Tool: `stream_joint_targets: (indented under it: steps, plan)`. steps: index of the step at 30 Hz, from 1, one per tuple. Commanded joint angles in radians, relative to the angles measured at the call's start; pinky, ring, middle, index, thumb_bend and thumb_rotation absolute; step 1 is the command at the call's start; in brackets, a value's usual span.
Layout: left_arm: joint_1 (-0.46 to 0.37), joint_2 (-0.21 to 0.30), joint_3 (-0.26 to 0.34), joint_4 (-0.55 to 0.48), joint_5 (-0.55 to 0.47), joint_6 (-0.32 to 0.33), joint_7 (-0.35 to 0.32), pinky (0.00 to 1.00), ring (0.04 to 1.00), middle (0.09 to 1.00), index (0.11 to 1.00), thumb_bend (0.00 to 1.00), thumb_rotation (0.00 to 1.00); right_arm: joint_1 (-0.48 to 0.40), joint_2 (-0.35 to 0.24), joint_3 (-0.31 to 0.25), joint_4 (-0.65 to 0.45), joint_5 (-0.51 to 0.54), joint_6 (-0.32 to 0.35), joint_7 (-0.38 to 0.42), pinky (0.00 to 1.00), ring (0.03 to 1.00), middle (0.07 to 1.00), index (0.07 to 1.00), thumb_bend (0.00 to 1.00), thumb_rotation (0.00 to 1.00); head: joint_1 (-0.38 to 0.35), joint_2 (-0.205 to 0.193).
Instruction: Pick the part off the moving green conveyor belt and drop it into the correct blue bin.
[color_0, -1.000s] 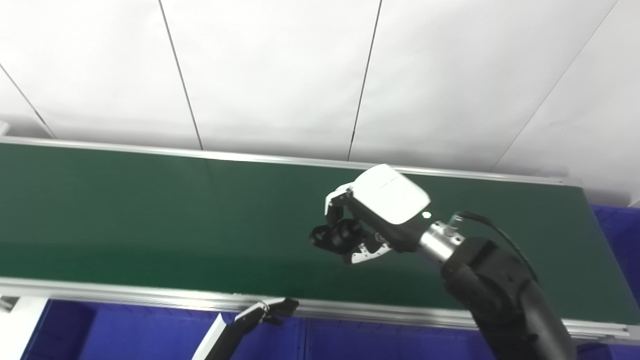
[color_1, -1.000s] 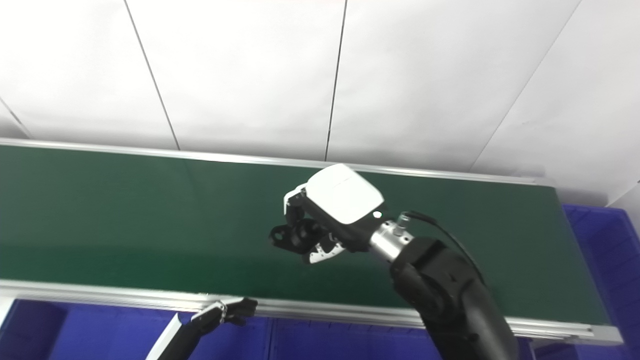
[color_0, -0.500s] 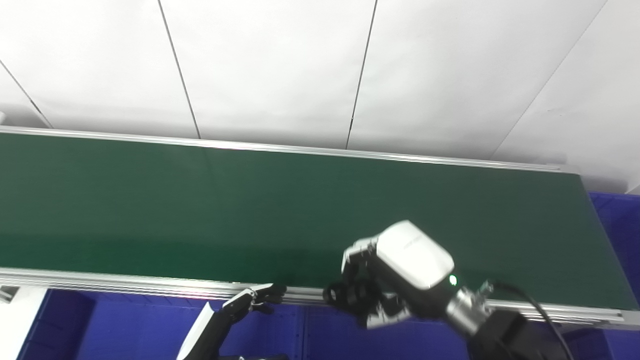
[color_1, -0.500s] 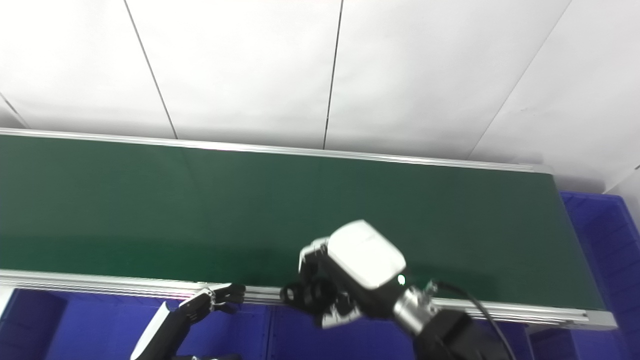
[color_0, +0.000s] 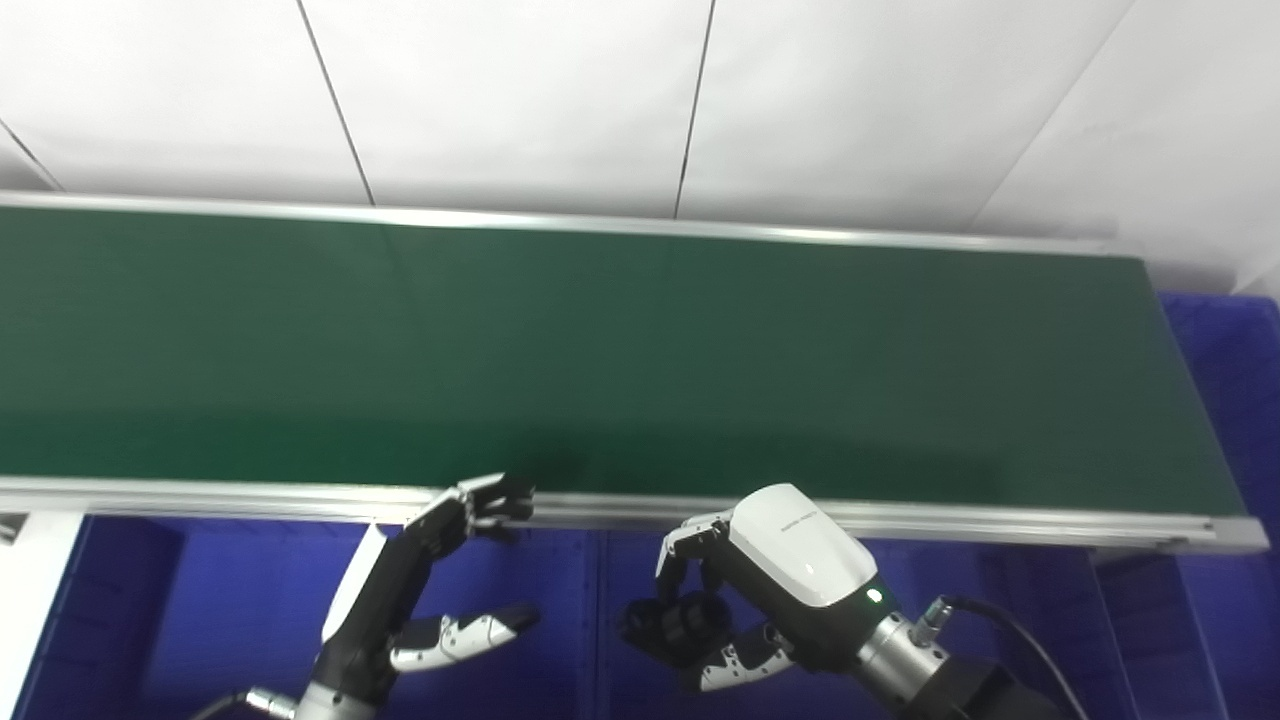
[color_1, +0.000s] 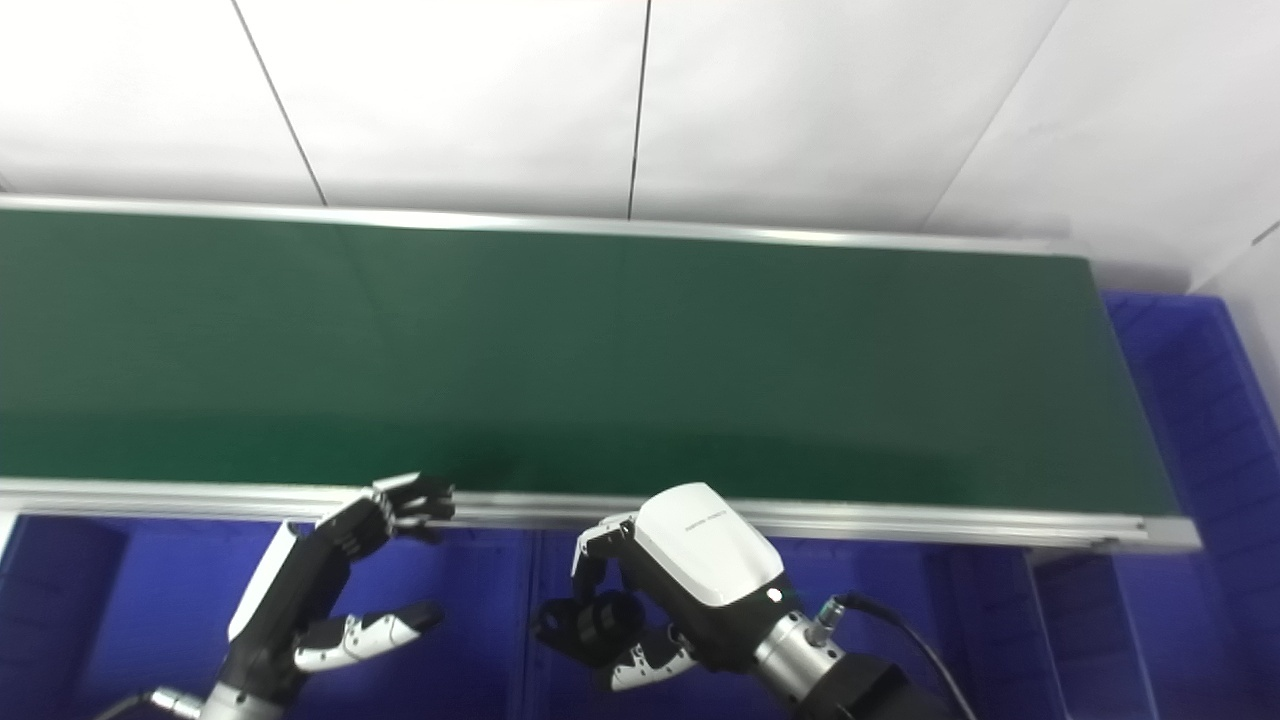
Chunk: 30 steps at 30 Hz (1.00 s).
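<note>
Your part (color_0: 683, 628) is a dark, rounded piece, and it sits in the right hand (color_0: 760, 590), in front of the near rail of the conveyor belt (color_0: 640, 350) and above the blue bin (color_0: 560, 620) that runs along the near side. You can see its black body between the curled fingers (color_0: 690, 545) above and the thumb (color_0: 735, 668) below; its exact shape is too dark to read. The right hand's fingers are wrapped down around the part and pinch it against the thumb, with the white back of the hand turned up and toward the right. A silver wrist and a black cable lead off from it to the lower right corner.

To the left you see the left hand (color_0: 415, 590), near the right one but apart from it. Its fingers (color_0: 490, 497) are stretched forward with the tips bent, and they reach up to the near rail of the belt; you cannot tell whether they touch it. Its thumb (color_0: 465, 632) points to the right, well apart from the fingers, and nothing lies between them.

The belt itself stretches from the left edge to the far right, dark green between two silver rails. Beyond its right end you see another blue bin (color_0: 1235, 380). Behind the far rail stands a white panelled wall (color_0: 520, 100) with thin dark seams.
</note>
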<state>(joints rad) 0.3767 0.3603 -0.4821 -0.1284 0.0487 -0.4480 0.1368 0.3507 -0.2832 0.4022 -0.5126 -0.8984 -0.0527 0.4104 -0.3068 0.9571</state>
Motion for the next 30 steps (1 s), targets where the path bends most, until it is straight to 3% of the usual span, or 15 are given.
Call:
stream_joint_targets:
  steps: [1,7,10,11,12,15,16,18,20,22,25,30]
  plan:
    - [0.004,-0.005,0.018,-0.032,0.001,-0.022,-0.019,0.61,0.717,0.768,0.756,0.68,0.45,-0.007,0.003,0.002,0.018,-0.001,-0.048,-0.054,0.30,0.434,0.571,0.471,0.49,0.00,0.001,-0.001]
    - [0.020,-0.027,0.054,-0.046,-0.007,-0.022,-0.045,0.57,0.696,0.758,0.751,0.68,0.45,-0.013,0.009,0.018,0.129,-0.022,-0.044,-0.130,0.30,0.429,0.570,0.485,0.49,0.00,-0.001,0.018]
    - [0.034,-0.038,0.073,-0.057,-0.018,-0.022,-0.076,0.56,0.696,0.763,0.756,0.66,0.43,-0.019,0.010,0.028,0.157,-0.076,-0.013,-0.140,0.34,0.490,0.533,0.475,0.49,0.00,-0.009,0.020]
    - [0.039,-0.043,0.080,-0.060,-0.025,-0.022,-0.088,0.56,0.696,0.765,0.758,0.66,0.42,-0.020,0.010,0.030,0.161,-0.094,0.001,-0.133,0.37,0.478,0.615,0.484,0.50,0.00,-0.009,0.019]
    - [0.045,-0.049,0.087,-0.064,-0.031,-0.022,-0.099,0.56,0.696,0.765,0.758,0.66,0.41,-0.020,0.010,0.031,0.165,-0.106,0.011,-0.126,0.45,0.568,0.675,0.491,0.50,0.06,-0.003,0.014]
    - [0.060,-0.071,0.105,-0.074,-0.025,-0.022,-0.108,0.56,0.689,0.763,0.756,0.64,0.36,-0.019,0.007,0.034,0.179,-0.149,0.028,-0.113,0.60,0.708,0.752,0.497,0.50,0.14,-0.005,0.017]
    - [0.065,-0.079,0.109,-0.077,-0.024,-0.022,-0.112,0.56,0.685,0.761,0.757,0.63,0.33,-0.019,0.006,0.033,0.181,-0.155,0.033,-0.105,0.68,0.748,0.776,0.679,0.54,0.22,-0.004,0.015]
    - [0.073,-0.093,0.119,-0.079,-0.017,-0.022,-0.114,0.55,0.679,0.754,0.753,0.61,0.31,-0.016,0.007,0.029,0.174,-0.165,0.047,-0.079,0.72,0.781,0.812,0.771,0.57,0.32,-0.003,0.011]
    - [0.078,-0.101,0.126,-0.083,-0.012,-0.022,-0.121,0.55,0.677,0.753,0.752,0.61,0.30,-0.008,0.011,0.023,0.162,-0.167,0.054,-0.066,0.72,0.788,0.823,0.784,0.57,0.35,-0.006,0.012]
    - [0.083,-0.105,0.132,-0.086,-0.014,-0.022,-0.132,0.55,0.685,0.758,0.753,0.61,0.29,0.004,0.016,0.015,0.147,-0.161,0.053,-0.068,0.69,0.819,0.895,0.875,0.58,0.37,-0.006,0.010]
    - [0.090,-0.106,0.136,-0.091,0.005,-0.022,-0.130,0.55,0.694,0.786,0.751,0.61,0.29,0.031,0.029,0.002,0.100,-0.148,0.070,-0.042,0.70,0.866,0.952,0.932,0.59,0.41,0.000,0.010]
    - [0.094,-0.100,0.137,-0.094,0.022,-0.022,-0.129,0.55,0.700,0.796,0.752,0.60,0.28,0.089,0.057,-0.015,0.028,-0.109,0.094,-0.037,0.73,0.897,0.964,0.935,0.62,0.42,-0.003,0.006]
